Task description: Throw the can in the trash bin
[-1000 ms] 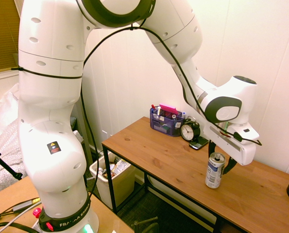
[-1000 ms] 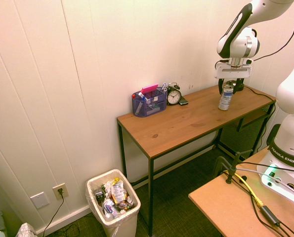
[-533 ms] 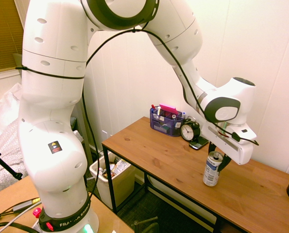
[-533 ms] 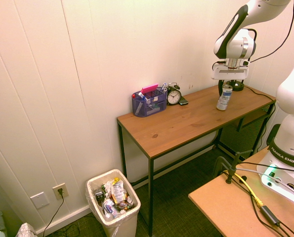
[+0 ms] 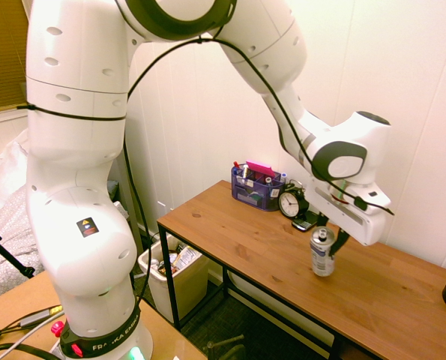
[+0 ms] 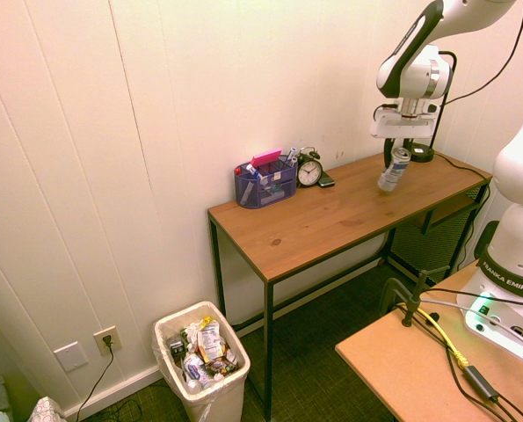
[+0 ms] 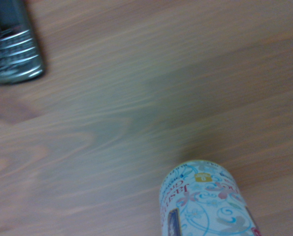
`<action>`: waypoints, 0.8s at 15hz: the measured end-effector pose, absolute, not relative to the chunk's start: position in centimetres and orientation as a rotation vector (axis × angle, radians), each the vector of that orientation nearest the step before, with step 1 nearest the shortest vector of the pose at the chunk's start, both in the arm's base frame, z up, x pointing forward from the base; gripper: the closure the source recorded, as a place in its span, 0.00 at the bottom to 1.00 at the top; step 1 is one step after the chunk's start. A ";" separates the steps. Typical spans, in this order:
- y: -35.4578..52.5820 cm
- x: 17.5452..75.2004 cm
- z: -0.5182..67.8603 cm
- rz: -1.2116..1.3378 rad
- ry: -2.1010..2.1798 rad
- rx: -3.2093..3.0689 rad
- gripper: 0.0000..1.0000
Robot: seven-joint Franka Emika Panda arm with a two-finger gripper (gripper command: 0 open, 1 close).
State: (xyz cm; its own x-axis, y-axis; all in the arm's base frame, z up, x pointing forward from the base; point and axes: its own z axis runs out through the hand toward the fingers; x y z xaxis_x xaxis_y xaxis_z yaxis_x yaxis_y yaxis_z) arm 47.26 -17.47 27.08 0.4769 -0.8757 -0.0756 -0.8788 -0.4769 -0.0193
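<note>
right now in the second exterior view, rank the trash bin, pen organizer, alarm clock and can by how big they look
1. trash bin, largest, though it sits nearer the camera
2. pen organizer
3. can and alarm clock look about alike; the can is slimmer and tilted, so I won't rank them.

I saw the can (image 5: 322, 253), slim and silver-white with dark blue markings and a pull-tab top, tilted a little and hanging just clear of the wooden table (image 5: 245, 240). The trash bin (image 6: 201, 369), off-white and rectangular, sat on the floor beside the table's end, wrappers heaped to its rim.
</note>
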 end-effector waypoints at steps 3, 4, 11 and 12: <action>0.4 45.4 29.0 0.036 1.327 -2.802 1.00; 6.5 44.3 29.8 -0.011 1.258 -2.825 1.00; 34.4 44.8 28.4 -0.091 1.027 -2.834 1.00; 35.1 46.7 26.8 -0.074 1.038 -2.825 1.00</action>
State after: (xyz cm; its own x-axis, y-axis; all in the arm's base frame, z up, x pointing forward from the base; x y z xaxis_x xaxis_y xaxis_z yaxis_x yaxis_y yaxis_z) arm 46.68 35.07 26.79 0.7622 -0.6474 0.0011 -0.6409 -0.7548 -0.1394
